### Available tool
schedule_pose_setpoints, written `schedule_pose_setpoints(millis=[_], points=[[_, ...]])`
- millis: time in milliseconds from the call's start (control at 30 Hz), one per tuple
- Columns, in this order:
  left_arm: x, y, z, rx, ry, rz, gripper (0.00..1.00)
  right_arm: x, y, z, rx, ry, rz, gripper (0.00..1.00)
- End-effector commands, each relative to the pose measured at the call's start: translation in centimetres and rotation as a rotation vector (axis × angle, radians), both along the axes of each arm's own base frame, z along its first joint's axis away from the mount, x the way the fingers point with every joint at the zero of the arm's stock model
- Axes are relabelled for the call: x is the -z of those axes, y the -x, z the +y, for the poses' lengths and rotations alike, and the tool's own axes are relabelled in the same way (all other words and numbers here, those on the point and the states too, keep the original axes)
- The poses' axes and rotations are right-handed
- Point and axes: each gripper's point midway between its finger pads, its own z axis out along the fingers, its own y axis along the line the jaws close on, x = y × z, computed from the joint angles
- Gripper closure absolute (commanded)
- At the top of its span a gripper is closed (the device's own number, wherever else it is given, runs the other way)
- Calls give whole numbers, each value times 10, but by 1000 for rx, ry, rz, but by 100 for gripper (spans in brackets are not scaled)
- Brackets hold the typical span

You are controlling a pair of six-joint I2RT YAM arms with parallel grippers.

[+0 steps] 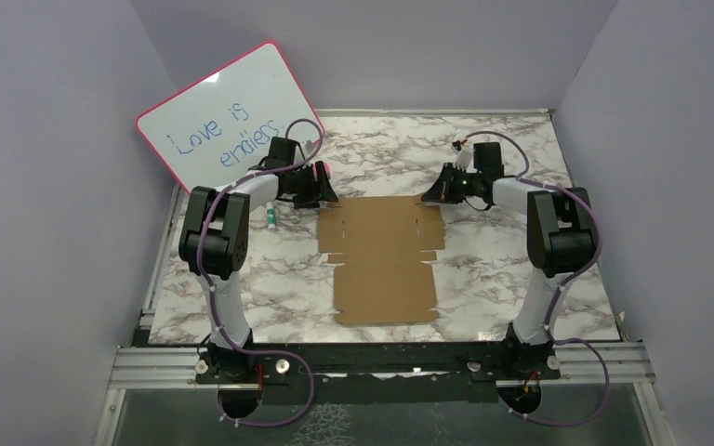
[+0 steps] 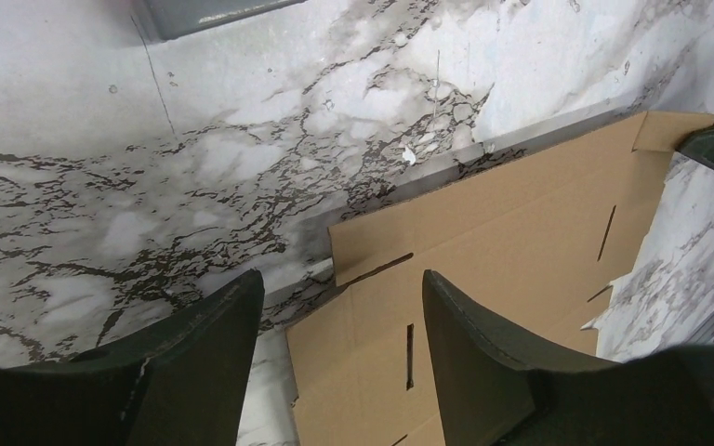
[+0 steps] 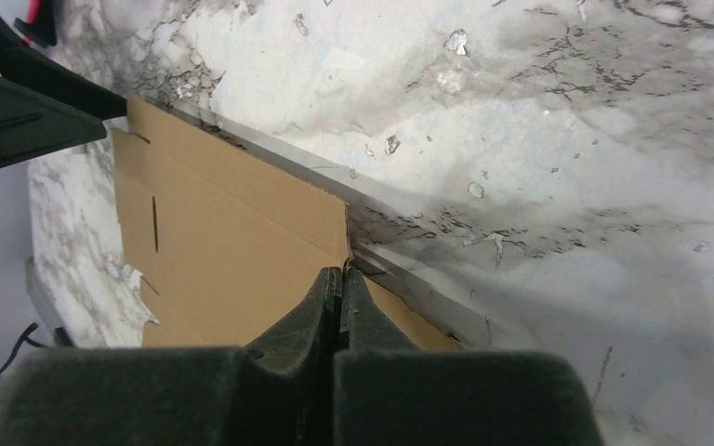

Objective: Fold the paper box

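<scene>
While the paper box (image 1: pixel 383 260) lies as a flat, unfolded sheet in the middle of the marble table (image 1: pixel 242 288), the overhead view shows the left tool (image 1: pixel 323 190) and right tool (image 1: pixel 434 193) low at its two far corners. A pink-rimmed whiteboard (image 1: pixel 223 116) leans behind the left arm.

From the left wrist, that tool stands wide and empty, with the sheet's corner below the gap.

From the right wrist, the tool is pressed fully together, tips at the sheet's far edge. Whether cardboard is pinched between them cannot be told.

I judge the first fold is only starting. Next, the far flap needs lifting along its crease, both corners together.
</scene>
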Motion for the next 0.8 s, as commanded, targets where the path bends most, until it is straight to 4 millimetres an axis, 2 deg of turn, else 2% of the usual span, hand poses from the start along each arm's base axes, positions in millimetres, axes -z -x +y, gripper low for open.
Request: schedule_pose_setpoints(millis=[0, 300, 567, 767], points=[[4, 3, -5, 0, 2, 26, 36, -11, -5, -5, 36, 123, -52, 99], [15, 2, -17, 3, 49, 62, 40, -13, -7, -2, 51, 222, -76, 99], [11, 2, -18, -13, 6, 38, 51, -14, -8, 0, 79, 273, -102, 99], [2, 5, -28, -4, 6, 22, 57, -19, -10, 1, 92, 305, -122, 99]])
